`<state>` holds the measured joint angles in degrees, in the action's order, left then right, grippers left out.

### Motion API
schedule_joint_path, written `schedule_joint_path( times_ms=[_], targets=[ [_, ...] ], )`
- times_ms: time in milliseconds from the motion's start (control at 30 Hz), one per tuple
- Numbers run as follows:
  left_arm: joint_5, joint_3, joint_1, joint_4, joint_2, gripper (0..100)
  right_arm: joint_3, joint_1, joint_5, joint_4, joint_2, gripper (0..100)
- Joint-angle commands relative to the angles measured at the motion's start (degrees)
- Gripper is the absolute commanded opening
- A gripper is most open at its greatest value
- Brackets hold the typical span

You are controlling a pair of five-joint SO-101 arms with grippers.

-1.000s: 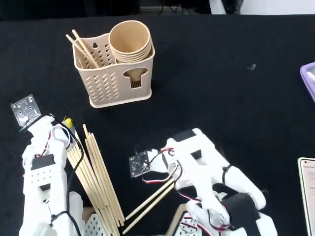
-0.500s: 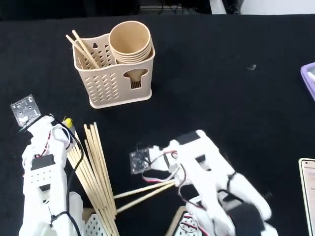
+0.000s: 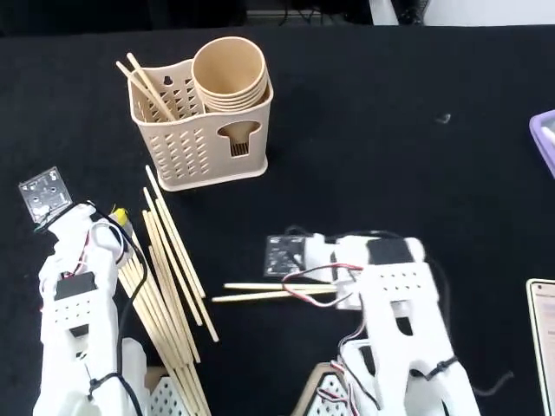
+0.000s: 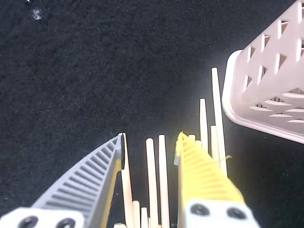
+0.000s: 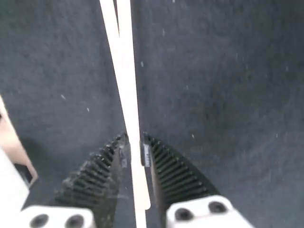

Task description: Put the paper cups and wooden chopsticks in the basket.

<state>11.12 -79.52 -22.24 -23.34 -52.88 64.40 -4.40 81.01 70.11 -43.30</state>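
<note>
1. The right fingers [image 5: 173,178] are pinched shut on a pair of chopsticks [image 3: 260,291]. The pair has swung from a slant beside the pile to lie crosswise, apart from it — pulled free and, I judge, ready to carry.
2. The left fingers [image 4: 204,175] stand partly open, straddling the loose chopsticks [image 3: 165,277] on the table [image 3: 416,173]; that pile has fanned out toward the basket [image 3: 204,152].
3. The basket stands upright — stacked paper cups [image 3: 230,74] fill its bigger compartment, and two sticks [image 3: 141,80] lean in the smaller one.
4. Most chopsticks lie outside, so plenty of work is left.
</note>
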Motion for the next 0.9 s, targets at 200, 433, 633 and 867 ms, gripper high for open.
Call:
schedule_joint_path(
  times_ms=[200,433,633,867],
  targets=[
    [0.26,0.66,-0.48,0.88,-1.05,19,-0.57,12.13,0.09,-12.31,-1.63,1.1],
    [0.26,0.75,-0.48,0.88,-1.05,19,-9.10,6.59,-24.44,-8.18,-1.71,1.1],
    [0.26,0.66,-0.48,0.88,-1.05,19,-9.36,-6.68,-26.11,-2.90,-1.36,1.1],
    [0.26,0.48,-0.57,0.88,-1.05,19,-2.07,-2.90,-23.91,-14.95,11.21,1.1]
  ],
)
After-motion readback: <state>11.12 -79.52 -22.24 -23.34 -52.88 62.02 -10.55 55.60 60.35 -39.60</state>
